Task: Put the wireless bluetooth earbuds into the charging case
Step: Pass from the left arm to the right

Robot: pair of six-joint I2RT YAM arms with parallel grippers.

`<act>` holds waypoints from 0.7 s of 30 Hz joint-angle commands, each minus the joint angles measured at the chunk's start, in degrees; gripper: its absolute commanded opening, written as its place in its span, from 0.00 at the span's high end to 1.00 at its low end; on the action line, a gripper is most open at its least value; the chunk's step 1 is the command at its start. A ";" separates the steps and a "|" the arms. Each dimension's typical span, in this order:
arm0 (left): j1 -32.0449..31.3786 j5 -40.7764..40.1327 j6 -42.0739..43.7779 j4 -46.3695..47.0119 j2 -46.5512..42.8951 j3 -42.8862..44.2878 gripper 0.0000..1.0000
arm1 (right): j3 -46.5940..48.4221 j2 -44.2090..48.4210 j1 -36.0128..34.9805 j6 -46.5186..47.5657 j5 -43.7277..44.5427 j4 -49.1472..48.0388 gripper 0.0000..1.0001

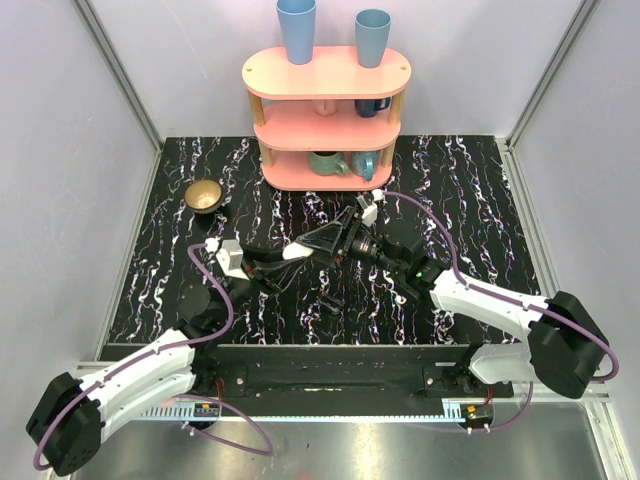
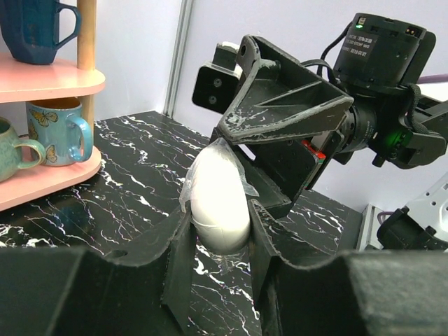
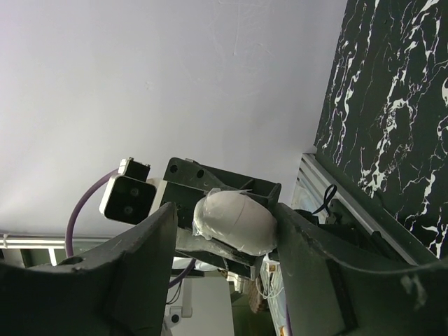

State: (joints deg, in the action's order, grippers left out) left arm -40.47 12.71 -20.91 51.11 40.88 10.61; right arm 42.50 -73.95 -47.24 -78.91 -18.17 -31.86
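A: Black marble table, white-veined, with pale walls on three sides. Start at the left gripper?

B: It's pinching the case low on its flanks, one finger on each side. Case stands on end, held up off the table, over the middle of it.

A: Case itself?

B: White, smooth, oval. A thin seam crosses its lower end, and the halves sit together along it. Something like clear film clings near the top; too thin to name.

A: Right gripper?

B: Faces the left one head-on, fingers spread, with the case between them. One finger is against the case or just beside it. A gap shows at the other finger. Cannot tell whether it presses.

A: Farther out?

B: Pink shelf at the far edge, three tiers. Blue cups on the top tier, mugs on the lower tiers. Brown bowl on the table left of the shelf, well apart from both grippers.
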 commanded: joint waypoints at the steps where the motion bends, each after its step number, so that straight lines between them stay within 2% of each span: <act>1: -0.31 2.67 2.36 2.77 -0.10 2.66 0.98 | 0.83 -0.23 -0.57 -0.27 -1.60 -2.68 0.37; 11: -0.31 3.99 7.72 -2.42 -1.42 4.68 0.98 | 0.83 -0.93 -0.48 -0.45 -2.30 -3.39 0.62; 14: -0.31 1.80 7.63 -4.35 -2.21 5.03 0.86 | 0.39 -0.58 -0.57 -0.63 -2.04 -4.44 0.68; 15: -0.31 1.01 7.46 -4.44 -2.47 5.03 0.74 | -0.22 -0.49 -0.57 -0.80 -1.95 -4.96 0.70; 16: -0.31 0.65 6.94 -4.01 -2.56 4.86 0.70 | -0.57 -0.32 -0.57 -1.15 -1.34 -6.10 0.71; 19: -0.40 -0.41 5.36 -0.41 -2.91 3.63 0.61 | -1.98 -0.40 -0.57 -1.68 -0.64 -8.91 0.79; 21: -0.31 -0.58 4.56 2.40 -2.56 2.93 0.60 | -2.42 -0.67 -0.66 -1.94 -0.72 -9.71 0.80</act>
State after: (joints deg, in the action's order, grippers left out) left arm -40.66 13.78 -15.90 46.81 38.63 13.15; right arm 41.19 -74.35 -47.24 -79.83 -19.03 -35.97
